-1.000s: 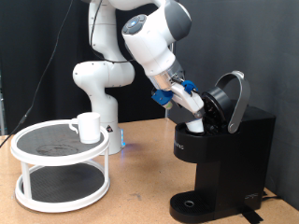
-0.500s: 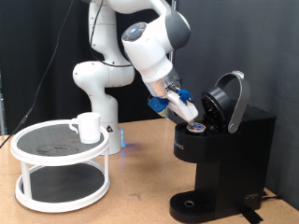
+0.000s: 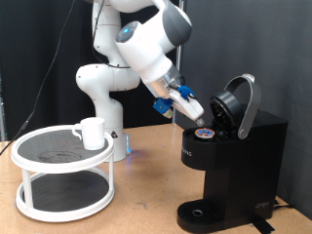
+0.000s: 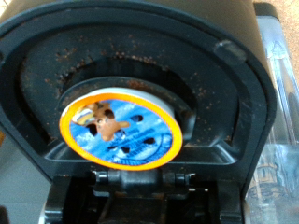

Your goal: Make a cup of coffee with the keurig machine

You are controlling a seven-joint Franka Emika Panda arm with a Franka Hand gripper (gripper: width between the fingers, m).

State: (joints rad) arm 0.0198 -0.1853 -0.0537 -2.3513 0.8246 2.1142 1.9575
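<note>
Pod [image 3: 204, 135] in open keurig machine [image 3: 234, 156]

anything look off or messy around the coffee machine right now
Brown specks, probably coffee grounds, are scattered under the open lid of the coffee machine around the pod. The pod sits a bit tilted in its holder. The gripper hangs just beside the opening, holding nothing visible. The mug stands upright on the white stand, not under the spout.

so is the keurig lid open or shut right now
Open: the keurig machine has its lid tipped up and back, and the pod sits exposed in the chamber.
</note>
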